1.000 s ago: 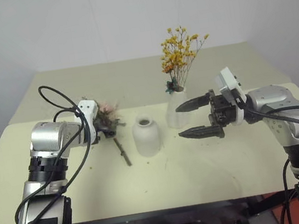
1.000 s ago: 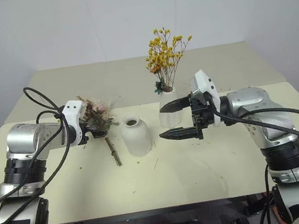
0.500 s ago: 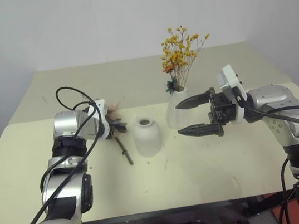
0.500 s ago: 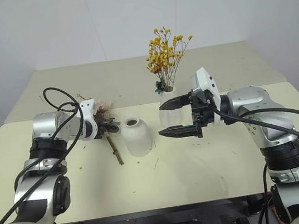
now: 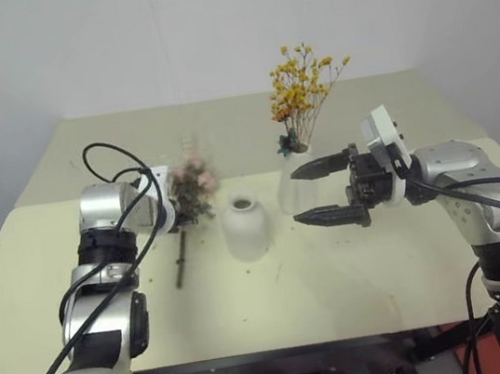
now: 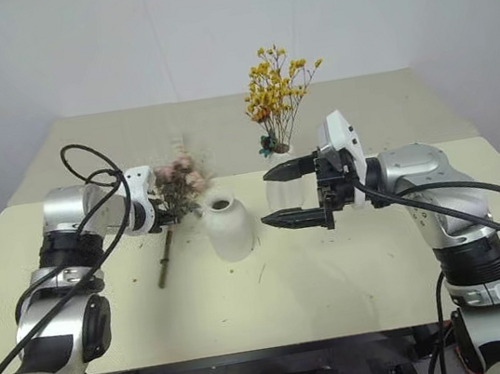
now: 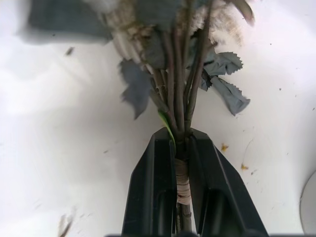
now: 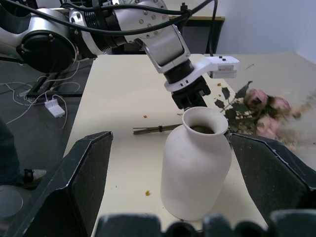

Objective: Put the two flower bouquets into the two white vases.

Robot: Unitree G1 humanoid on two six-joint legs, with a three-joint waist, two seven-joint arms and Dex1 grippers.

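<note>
Rose bouquet [image 5: 192, 179], left of the short vase [image 5: 245, 228]: our left gripper [image 7: 180, 148] had just pinched its stems, while our right gripper [image 5: 326, 192] stayed spread.

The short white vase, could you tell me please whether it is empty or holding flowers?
Empty: the short white vase shows a bare dark mouth, while the pink rose bouquet is outside it, clamped in the left gripper.

We've got two matt white vases, the short one [image 8: 196, 170] and the tall one [image 5: 295, 185], both smooth like unglazed ceramic. The table [image 5: 357, 270] looks like dull cream laminate, and the gripper fingers [image 7: 153, 197] look like matt black plastic. The rose bunch [image 5: 191, 184] looks dry and papery, its woody stems bound with pale tape.
</note>
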